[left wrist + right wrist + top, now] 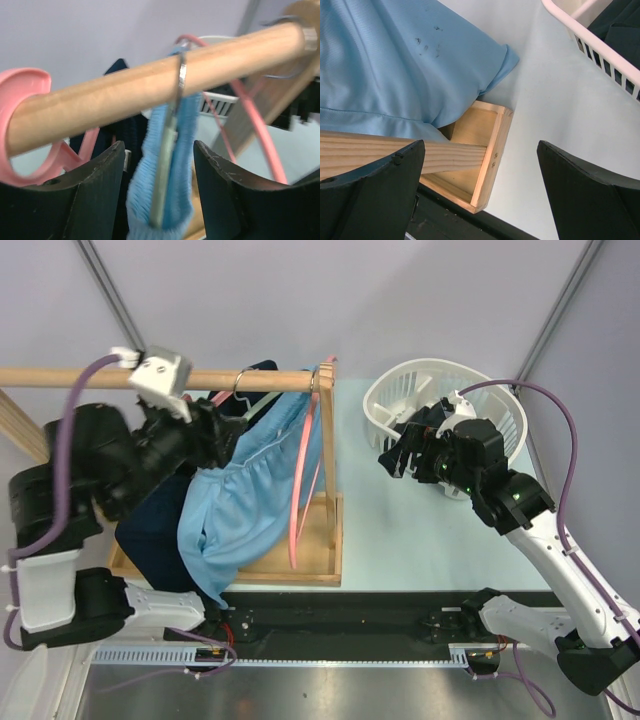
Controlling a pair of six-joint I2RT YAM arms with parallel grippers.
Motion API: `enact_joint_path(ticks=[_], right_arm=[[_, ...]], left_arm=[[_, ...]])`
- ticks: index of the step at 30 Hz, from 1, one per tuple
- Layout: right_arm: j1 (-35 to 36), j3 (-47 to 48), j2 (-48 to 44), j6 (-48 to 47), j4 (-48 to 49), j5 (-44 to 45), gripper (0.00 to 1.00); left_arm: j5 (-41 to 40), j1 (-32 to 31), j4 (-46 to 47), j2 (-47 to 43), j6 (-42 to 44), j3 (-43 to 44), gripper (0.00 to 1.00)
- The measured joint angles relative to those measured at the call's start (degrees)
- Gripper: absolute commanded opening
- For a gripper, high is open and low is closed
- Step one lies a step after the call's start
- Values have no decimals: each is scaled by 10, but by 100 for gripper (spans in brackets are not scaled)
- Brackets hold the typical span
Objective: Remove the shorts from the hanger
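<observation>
Light sky-blue shorts (250,505) hang on a metal-hooked hanger from the wooden rail (90,377). Dark navy shorts (150,540) hang to their left, behind my left arm. My left gripper (225,430) is open just under the rail. In the left wrist view its fingers (97,195) stand on either side of the blue waistband (167,165) and hanger hook (181,75), with a gap on each side. My right gripper (397,455) is open and empty above the table between rack and basket. It sees the blue shorts (405,65).
A pink hanger (298,490) hangs empty near the rail's right end, and another pink hook (20,100) is on the rail. The wooden rack base (492,155) sits on the table. A white basket (395,390) at the back right holds a dark garment (620,25).
</observation>
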Motion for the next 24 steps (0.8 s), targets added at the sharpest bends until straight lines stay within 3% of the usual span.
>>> enact_joint_path(ticks=[7, 14, 24], right_arm=[[0, 0, 0, 0, 0, -1, 100], [0, 0, 0, 0, 0, -1, 99], [0, 0, 0, 0, 0, -1, 100]], left_arm=[[50, 88, -10, 23, 16, -32, 57], [89, 92, 8, 4, 21, -50, 44], [116, 93, 14, 14, 21, -51, 46]])
